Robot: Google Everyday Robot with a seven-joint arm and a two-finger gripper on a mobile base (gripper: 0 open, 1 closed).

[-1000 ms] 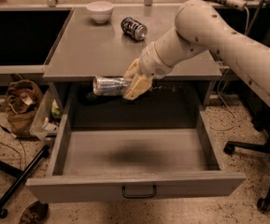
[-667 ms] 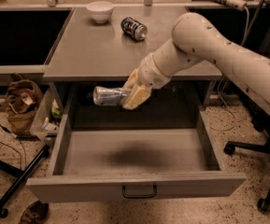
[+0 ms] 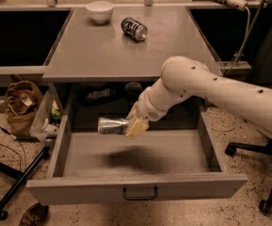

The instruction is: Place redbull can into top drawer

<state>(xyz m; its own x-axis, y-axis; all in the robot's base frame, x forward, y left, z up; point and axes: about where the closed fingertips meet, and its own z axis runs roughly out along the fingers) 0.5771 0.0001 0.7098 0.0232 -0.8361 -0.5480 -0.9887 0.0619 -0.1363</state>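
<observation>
The redbull can, slim and silver, lies sideways in my gripper, which is shut on its right end. I hold it over the back left part of the open top drawer, above the drawer floor, where it casts a shadow. The drawer is pulled fully out, with its dark wire handle at the centre of the front panel. My white arm reaches in from the right.
A short dark blue can lies on its side on the grey tabletop, with a white bowl behind it. A brown bag and clutter sit on the floor at left. An office chair base stands at right.
My gripper has moved down and forward with the redbull can, from just under the tabletop edge to lower over the open drawer.
</observation>
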